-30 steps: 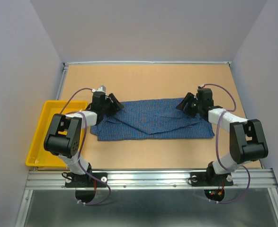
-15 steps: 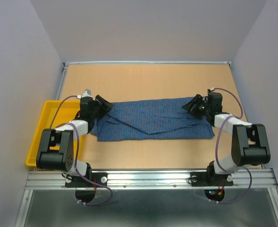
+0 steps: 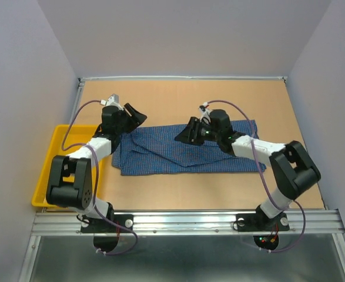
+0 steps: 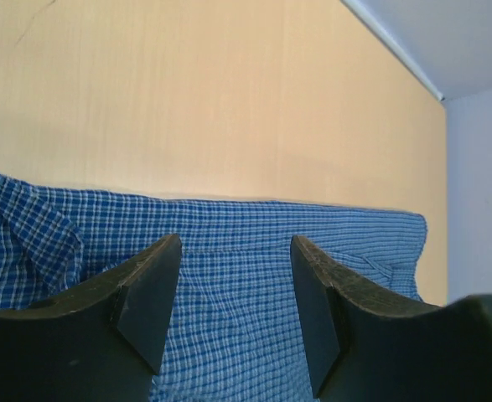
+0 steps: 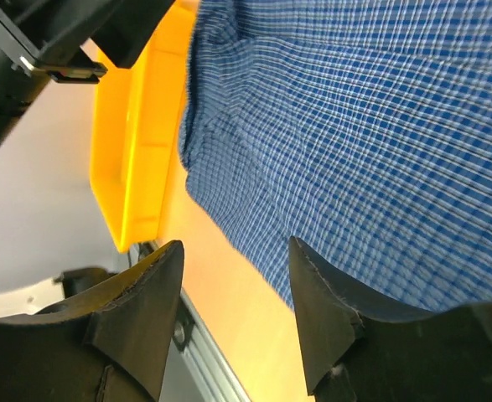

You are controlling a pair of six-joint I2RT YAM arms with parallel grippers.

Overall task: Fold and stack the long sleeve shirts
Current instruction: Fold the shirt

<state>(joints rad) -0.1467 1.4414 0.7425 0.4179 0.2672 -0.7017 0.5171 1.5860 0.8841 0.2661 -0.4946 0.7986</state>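
A yellow tray [image 3: 47,161] sits at the counter's [image 3: 178,100] 9 o'clock edge, just beside the blue checked shirt [image 3: 160,157]. Its inside is partly covered from above by the left arm [image 3: 96,150]. An aluminium rail [image 3: 184,220] runs along the 6 o'clock edge, where both arm bases are bolted, and plain grey walls close in the other three sides. Thin purple cables loop over each arm, one near the left wrist [image 3: 78,123] and one arching above the right forearm [image 3: 237,106].

The shirt lies flat in the middle of the counter as a wide band running from 9 to 3 o'clock, with folded layers showing as diagonal edges across it. Nothing rests on the cloth. The right arm [image 3: 248,147] crosses above its 3 o'clock half and hides part of it from overhead.

The left arm reaches up from its base past the tray toward 11 o'clock. The left jaws are over the shirt's far corner at the 9 o'clock end and face 3 o'clock. In the left wrist view they stand well apart with nothing between them, with the checked cloth [image 4: 229,276] below and bare counter [image 4: 187,100] beyond.

The right arm stretches from 5 o'clock toward the centre, its forearm raised above the shirt. The right jaws are over the middle of the shirt and point toward 9 o'clock. In the right wrist view they are spread and grip nothing, with cloth [image 5: 380,126] beneath and the tray [image 5: 132,151] ahead.
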